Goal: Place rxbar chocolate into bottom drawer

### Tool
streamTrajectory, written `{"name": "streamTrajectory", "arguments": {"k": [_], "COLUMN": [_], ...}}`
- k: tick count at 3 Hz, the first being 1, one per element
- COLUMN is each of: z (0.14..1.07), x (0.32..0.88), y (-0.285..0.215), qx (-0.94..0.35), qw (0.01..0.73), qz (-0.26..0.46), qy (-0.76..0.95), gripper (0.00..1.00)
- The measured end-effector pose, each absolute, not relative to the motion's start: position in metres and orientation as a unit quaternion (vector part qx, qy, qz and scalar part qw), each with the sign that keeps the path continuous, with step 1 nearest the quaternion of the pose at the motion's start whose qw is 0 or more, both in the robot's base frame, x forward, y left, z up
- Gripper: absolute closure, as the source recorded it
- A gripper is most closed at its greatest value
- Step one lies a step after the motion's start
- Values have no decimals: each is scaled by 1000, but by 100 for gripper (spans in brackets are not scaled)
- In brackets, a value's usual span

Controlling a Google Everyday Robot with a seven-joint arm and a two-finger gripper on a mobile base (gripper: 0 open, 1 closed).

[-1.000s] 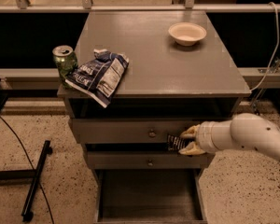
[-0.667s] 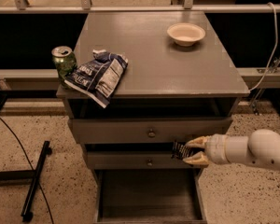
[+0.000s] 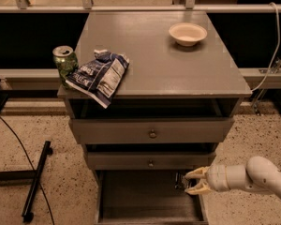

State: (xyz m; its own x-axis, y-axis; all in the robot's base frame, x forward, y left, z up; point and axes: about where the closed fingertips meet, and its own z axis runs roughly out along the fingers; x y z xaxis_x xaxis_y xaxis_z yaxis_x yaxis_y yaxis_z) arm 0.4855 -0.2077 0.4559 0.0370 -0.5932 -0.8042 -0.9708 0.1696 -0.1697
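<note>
On the left edge of the grey cabinet [image 3: 178, 74] stands a green can [image 3: 65, 61], touching a crumpled blue-and-white chip bag [image 3: 99, 74] that hangs slightly over the front, and a pale bowl [image 3: 188, 33] sits well apart at the back right. Below the two shallower knobbed drawers, the bottom drawer [image 3: 140, 196] is pulled out. At its right side the small dark chocolate bar [image 3: 179, 180] is pinched between the narrowly parted fingers of the gripper [image 3: 188, 182], held just above the drawer floor, with the white arm [image 3: 253, 175] coming in from the right.
</note>
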Motion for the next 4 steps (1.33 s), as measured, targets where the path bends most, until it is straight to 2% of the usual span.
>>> {"name": "streamTrajectory", "arguments": {"k": [2, 4], "z": [438, 337], "x": [478, 495], "y": [-201, -235], "qx": [-602, -568], "qw": [390, 435], "qz": [256, 236], "qy": [648, 657], "gripper": [100, 100]}}
